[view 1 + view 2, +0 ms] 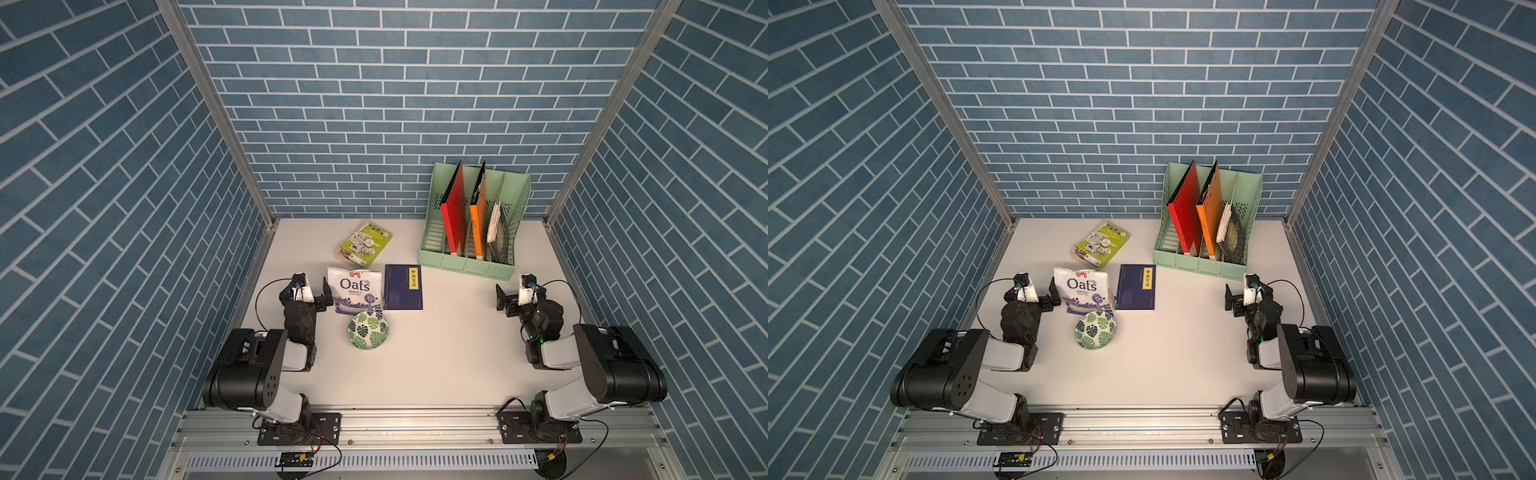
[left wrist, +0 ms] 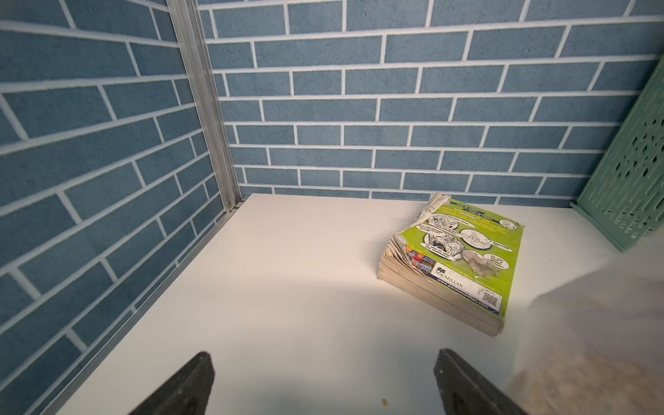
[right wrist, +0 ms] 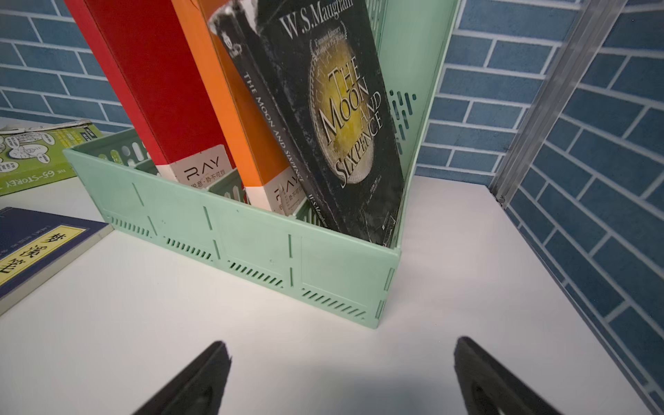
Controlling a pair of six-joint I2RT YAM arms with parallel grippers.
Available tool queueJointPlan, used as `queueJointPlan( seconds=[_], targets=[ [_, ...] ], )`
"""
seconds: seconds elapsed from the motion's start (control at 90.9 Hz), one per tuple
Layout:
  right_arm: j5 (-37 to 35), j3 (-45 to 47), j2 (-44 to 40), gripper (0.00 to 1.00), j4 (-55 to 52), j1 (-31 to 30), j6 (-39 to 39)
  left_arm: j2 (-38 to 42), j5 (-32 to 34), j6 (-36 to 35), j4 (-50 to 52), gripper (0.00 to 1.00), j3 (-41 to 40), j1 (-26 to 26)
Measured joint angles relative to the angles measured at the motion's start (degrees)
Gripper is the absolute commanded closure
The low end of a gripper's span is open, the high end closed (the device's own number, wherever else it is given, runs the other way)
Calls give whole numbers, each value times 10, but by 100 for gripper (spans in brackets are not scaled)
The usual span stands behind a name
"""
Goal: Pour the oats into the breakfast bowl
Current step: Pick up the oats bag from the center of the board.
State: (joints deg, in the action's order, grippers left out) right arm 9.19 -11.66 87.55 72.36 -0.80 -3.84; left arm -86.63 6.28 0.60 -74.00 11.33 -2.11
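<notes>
The white oats pouch, printed "Oats" in dark blue, sits left of the table's middle. The leaf-patterned breakfast bowl stands right in front of it and looks empty. My left gripper is open just left of the pouch, pointing at the back wall, one finger close beside the pouch. In the left wrist view the gripper holds nothing, and the pouch is a blurred pale shape at the edge. My right gripper is open and empty at the far right.
A green picture-covered book lies behind the pouch. A dark blue book lies to the pouch's right. A mint file rack with red, orange and black books stands at the back right. One loose flake lies on the table.
</notes>
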Motion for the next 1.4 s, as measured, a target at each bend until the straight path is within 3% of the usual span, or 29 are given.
queueJointPlan(
  seconds=[0.616, 0.836, 0.979, 1.111, 1.222, 1.398],
  targets=[
    [1, 0, -2, 0, 5, 0, -1, 0, 0, 0, 0, 0, 0, 0],
    [58, -23, -160, 0, -134, -13, -7, 6, -1, 0, 9, 0, 0, 0],
    [116, -71, -250, 0, -221, -77, -7, 105, 35, 14, 85, 0, 5, 0],
    [163, -143, -250, 0, -291, -177, -17, 235, 80, 51, 133, 0, 8, 0],
    [201, -224, -197, 0, -338, -247, -42, 315, 105, 94, 194, 0, 23, 0],
    [260, -404, -45, 0, -425, -329, -120, 401, 107, 165, 312, 0, 52, 0]
  ],
)
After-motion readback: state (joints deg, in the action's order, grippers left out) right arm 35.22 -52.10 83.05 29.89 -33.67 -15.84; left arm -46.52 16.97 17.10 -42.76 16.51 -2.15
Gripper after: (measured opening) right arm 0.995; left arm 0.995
